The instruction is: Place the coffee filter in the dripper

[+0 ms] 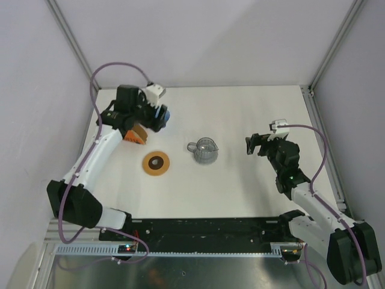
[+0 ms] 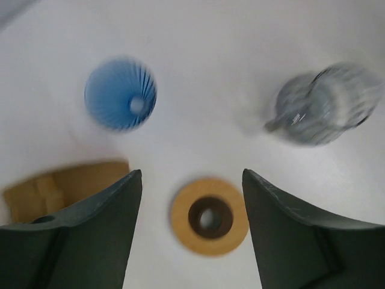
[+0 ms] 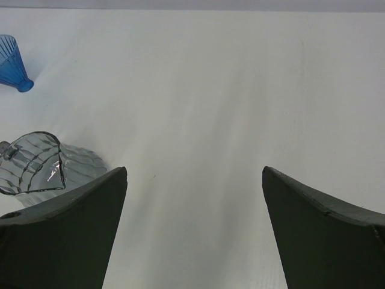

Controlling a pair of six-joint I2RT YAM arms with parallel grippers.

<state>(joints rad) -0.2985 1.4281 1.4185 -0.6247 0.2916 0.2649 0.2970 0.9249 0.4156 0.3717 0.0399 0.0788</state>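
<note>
The dripper (image 1: 164, 114) is a blue ribbed cone on the table at the back left. The left wrist view looks down into the dripper (image 2: 120, 93), whose bare ribs show with nothing inside. The coffee filter (image 1: 138, 130) is light-brown paper standing in an orange holder (image 1: 130, 138) just in front of it. My left gripper (image 1: 151, 118) hangs above both, open and empty (image 2: 191, 174). My right gripper (image 1: 251, 145) is open and empty (image 3: 194, 170), right of the mug; the dripper (image 3: 12, 63) shows far off.
A flat wooden ring (image 1: 157, 163) with a dark hole lies in front of the holder and shows between my left fingers (image 2: 209, 217). A grey ribbed mug (image 1: 205, 150) stands mid-table, also visible as a blurred mug (image 2: 325, 105) and a mug (image 3: 42, 165).
</note>
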